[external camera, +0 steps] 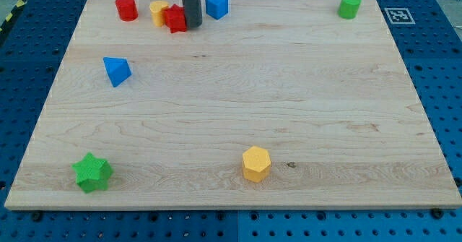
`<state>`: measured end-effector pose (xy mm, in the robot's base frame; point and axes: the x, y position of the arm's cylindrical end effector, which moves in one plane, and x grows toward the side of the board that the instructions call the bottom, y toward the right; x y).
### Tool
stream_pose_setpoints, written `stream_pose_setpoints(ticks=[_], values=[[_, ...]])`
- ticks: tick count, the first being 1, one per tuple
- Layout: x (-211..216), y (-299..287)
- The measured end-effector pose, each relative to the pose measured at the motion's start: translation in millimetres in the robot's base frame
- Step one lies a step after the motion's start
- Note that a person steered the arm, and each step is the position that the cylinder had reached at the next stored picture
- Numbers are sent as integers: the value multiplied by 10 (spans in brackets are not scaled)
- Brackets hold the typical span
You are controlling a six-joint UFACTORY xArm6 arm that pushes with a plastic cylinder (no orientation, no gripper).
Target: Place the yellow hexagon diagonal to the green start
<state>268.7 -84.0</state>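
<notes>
1. Yellow hexagon (256, 163): a solid, six-sided yellow block, standing low on the wooden surface (238, 90), a little right of centre near the view's bottom edge, with nothing touching it.
2. Green star (92, 173) lies at the view's bottom left, well apart from the yellow hexagon, roughly level with it.
3. Blue triangular block (116, 70) sits at the left, partway up the surface.
4. Along the view's top, from the left: a red cylinder (126, 8), a small yellow block (157, 13) touching a red block (175, 18), then a blue block (216, 4).
5. No fingers exist on this arm, so nothing is clamped; my tip (192, 27) is the end of a dark rod, pressed against the red block's right side, far from the yellow hexagon.
6. Green cylinder (349, 5) stands at the top right corner.
7. A black-and-white square marker (398, 15) lies just off the surface at the top right; no readable writing shows.
</notes>
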Motion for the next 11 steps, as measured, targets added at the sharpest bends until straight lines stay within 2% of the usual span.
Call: stream_pose_setpoints(ticks=[2,3,4,5,6,7,8,9,11], values=[[71,-57],[760,538],[1625,1170],[2523,1640],[3252,1844],[3322,1842],[3496,1353],[3484,1248],[3110,1060]])
